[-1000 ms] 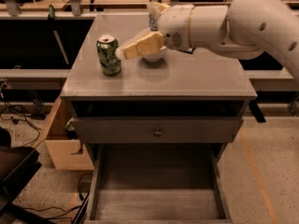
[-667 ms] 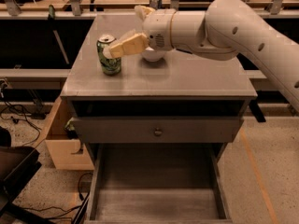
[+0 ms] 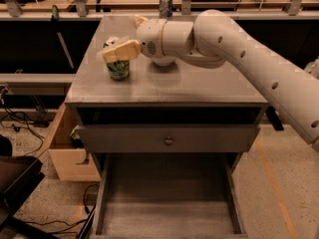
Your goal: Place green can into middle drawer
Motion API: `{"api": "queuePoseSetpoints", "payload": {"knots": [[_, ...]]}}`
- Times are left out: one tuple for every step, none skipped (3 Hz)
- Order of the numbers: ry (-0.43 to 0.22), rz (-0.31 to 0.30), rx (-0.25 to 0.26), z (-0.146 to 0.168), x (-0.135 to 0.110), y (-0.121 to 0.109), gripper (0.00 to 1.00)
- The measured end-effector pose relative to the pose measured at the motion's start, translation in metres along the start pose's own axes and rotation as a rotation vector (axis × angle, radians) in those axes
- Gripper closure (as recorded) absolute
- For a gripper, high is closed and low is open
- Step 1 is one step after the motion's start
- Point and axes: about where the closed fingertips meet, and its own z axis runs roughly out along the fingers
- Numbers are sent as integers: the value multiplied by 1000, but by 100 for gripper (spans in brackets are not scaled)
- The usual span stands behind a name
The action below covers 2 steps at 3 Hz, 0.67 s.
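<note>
The green can (image 3: 118,69) stands upright on the left part of the grey cabinet top (image 3: 199,86). My gripper (image 3: 118,51) reaches in from the right on the white arm (image 3: 239,49) and sits at the can's upper part, hiding its top. The middle drawer (image 3: 168,203) is pulled out low at the front, a wide grey tray with nothing in it. Above it is a shut drawer front with a small round knob (image 3: 168,140).
A taller slim silver-blue can (image 3: 165,5) stands at the back edge of the cabinet top. A light wooden box (image 3: 67,156) sits on the floor left of the cabinet. A dark chair (image 3: 15,183) and cables are at the lower left.
My gripper has moved left across the cabinet top, from beside the green can to over its upper part. The can has not moved.
</note>
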Motion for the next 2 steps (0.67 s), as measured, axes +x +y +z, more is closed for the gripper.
{"api": "queuePoseSetpoints", "payload": {"knots": [[-12, 35, -22, 20, 10, -2, 0], [-20, 64, -36, 35, 19, -1, 0]]}}
